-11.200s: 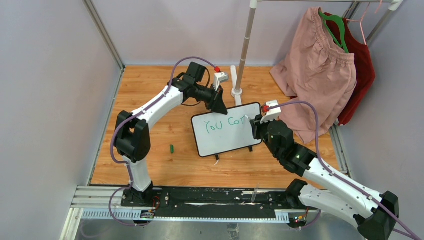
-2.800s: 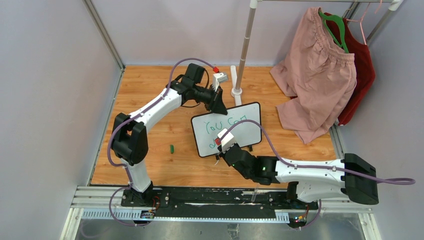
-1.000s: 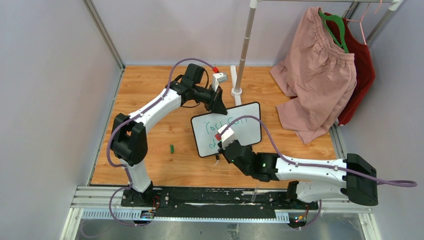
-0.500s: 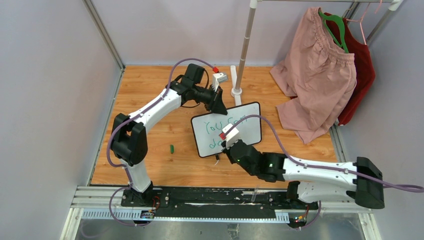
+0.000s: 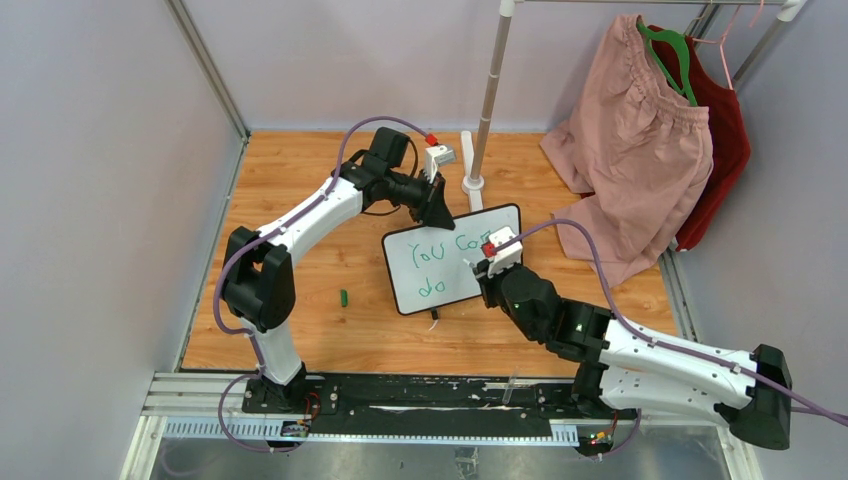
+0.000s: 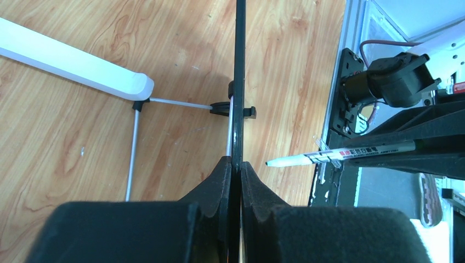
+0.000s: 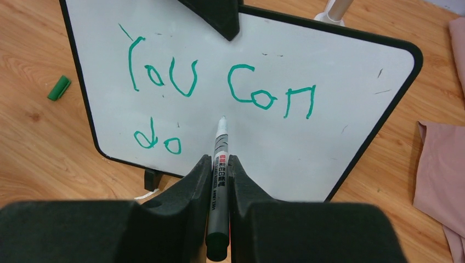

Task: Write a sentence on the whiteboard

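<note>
The whiteboard (image 5: 455, 275) stands tilted on the wooden floor; the right wrist view (image 7: 329, 142) shows it too. Green writing (image 7: 219, 85) reads "You Can" with "do" below. My left gripper (image 5: 437, 212) is shut on the board's top edge, seen edge-on in the left wrist view (image 6: 239, 82). My right gripper (image 5: 487, 275) is shut on a grey marker (image 7: 218, 170), its tip near the board's surface right of "do"; whether it touches I cannot tell. The marker also shows in the left wrist view (image 6: 340, 154).
A green marker cap (image 5: 343, 297) lies on the floor left of the board, also in the right wrist view (image 7: 58, 87). A white pole with base (image 5: 474, 185) stands behind the board. Pink and red clothes (image 5: 640, 160) hang at the right.
The word "do" has appeared on the second line. My right arm has swung from the board's lower left to the right, the marker tip now right of "do". The left arm has not moved.
</note>
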`<control>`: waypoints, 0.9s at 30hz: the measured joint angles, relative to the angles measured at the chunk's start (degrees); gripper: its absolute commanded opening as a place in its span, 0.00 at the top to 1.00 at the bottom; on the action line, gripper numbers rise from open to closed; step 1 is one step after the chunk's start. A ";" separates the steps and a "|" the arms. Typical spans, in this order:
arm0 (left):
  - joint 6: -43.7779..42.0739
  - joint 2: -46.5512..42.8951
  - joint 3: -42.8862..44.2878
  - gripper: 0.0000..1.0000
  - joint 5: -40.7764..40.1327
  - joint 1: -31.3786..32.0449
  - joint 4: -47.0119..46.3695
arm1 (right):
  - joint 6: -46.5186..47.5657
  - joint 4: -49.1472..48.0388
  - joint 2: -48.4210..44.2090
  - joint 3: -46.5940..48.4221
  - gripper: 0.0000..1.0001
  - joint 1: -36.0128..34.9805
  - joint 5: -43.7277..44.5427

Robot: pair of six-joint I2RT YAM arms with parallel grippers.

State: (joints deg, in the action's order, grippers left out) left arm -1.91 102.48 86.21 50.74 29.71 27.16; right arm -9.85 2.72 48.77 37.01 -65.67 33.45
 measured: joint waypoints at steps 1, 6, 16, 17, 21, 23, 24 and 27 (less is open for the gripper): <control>0.00 0.00 0.00 1.00 0.00 0.00 0.00 | 0.02 -0.02 0.22 -0.11 1.00 0.26 -0.42; 0.00 0.00 0.00 1.00 0.02 0.00 0.00 | 0.00 -0.92 1.68 -0.63 1.00 0.46 -2.82; 0.00 0.00 0.00 1.00 0.02 0.00 0.00 | -0.04 -3.21 3.63 -2.71 1.00 0.48 -5.38; 0.00 0.00 0.00 1.00 0.02 0.00 0.00 | -0.04 -3.23 3.63 -2.82 1.00 0.48 -5.44; 0.00 0.00 0.00 1.00 0.02 0.00 0.00 | -0.09 -3.37 3.63 -3.28 1.00 0.48 -5.92; 0.00 0.00 0.00 1.00 0.02 0.00 0.00 | -0.26 -3.65 3.65 -3.50 1.00 0.48 -5.86; 0.00 0.00 0.00 1.00 0.02 0.00 0.00 | -0.35 -3.72 3.72 -3.56 1.00 0.48 -5.81; 0.02 0.00 0.00 1.00 0.02 0.02 0.00 | -0.85 -4.04 4.17 -3.63 1.00 0.48 -5.16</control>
State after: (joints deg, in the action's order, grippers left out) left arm -1.89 102.48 86.21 50.76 29.74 27.16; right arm -10.70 -1.32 52.95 33.39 -65.19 28.29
